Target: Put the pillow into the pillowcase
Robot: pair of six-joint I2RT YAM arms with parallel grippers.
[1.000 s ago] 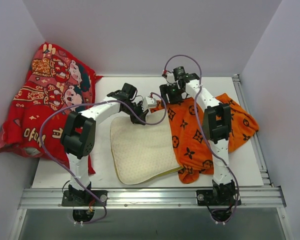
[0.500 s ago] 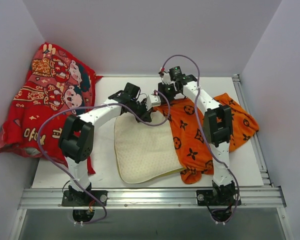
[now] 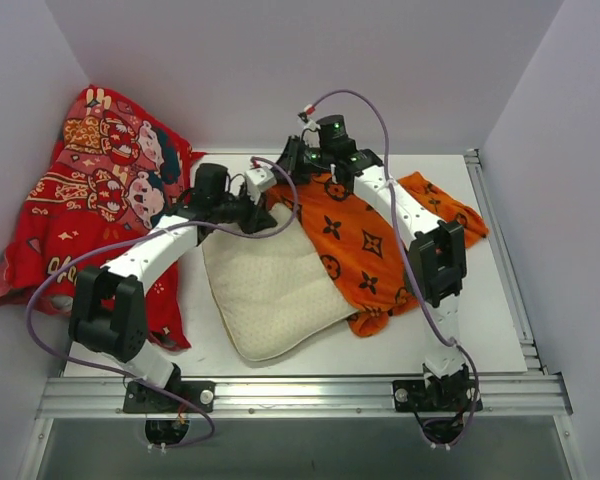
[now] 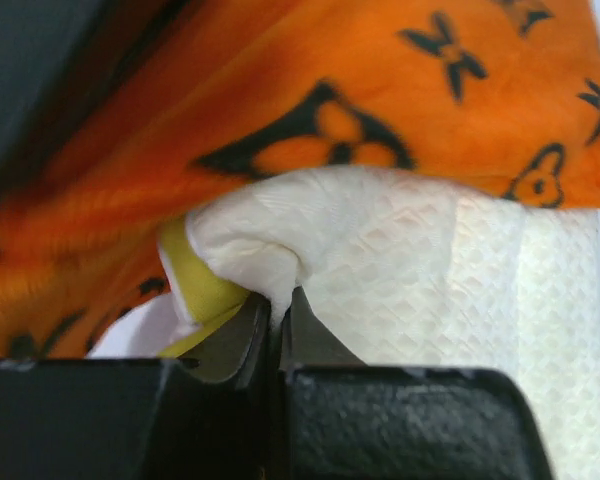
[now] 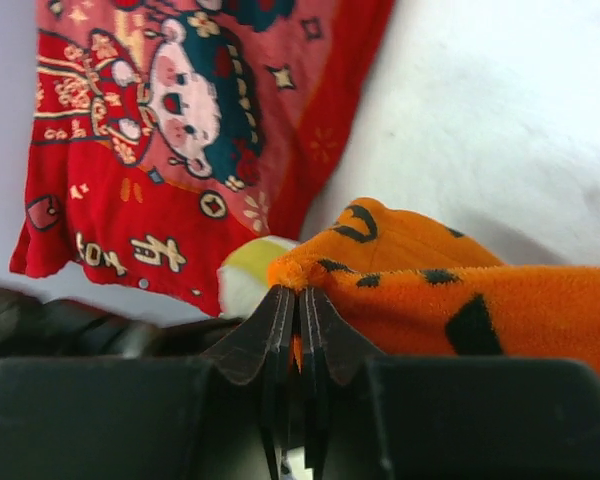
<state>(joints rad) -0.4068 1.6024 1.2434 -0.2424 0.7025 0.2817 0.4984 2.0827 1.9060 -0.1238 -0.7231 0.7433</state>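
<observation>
The cream-white pillow [image 3: 270,285] lies in the middle of the table, its right edge tucked under the orange pillowcase [image 3: 365,235]. My left gripper [image 3: 263,212] is shut on the pillow's far corner, where the yellow-green band shows [image 4: 202,285]; the pillow's textured cloth [image 4: 380,250] fills the left wrist view under the pillowcase [image 4: 310,110]. My right gripper [image 3: 292,165] is shut on the pillowcase's far left edge [image 5: 310,270], just right of and beyond my left gripper. The pillow's corner [image 5: 245,270] shows behind it.
A red cartoon-printed cloth [image 3: 90,200] lies heaped against the left wall and over the table's left side; it also shows in the right wrist view [image 5: 170,130]. The white back wall stands close behind both grippers. Metal rails run along the table's front and right edges.
Both grippers have moved left and toward the back wall, dragging the pillow and the pillowcase with them. The pillowcase now covers more of the pillow's right side.
</observation>
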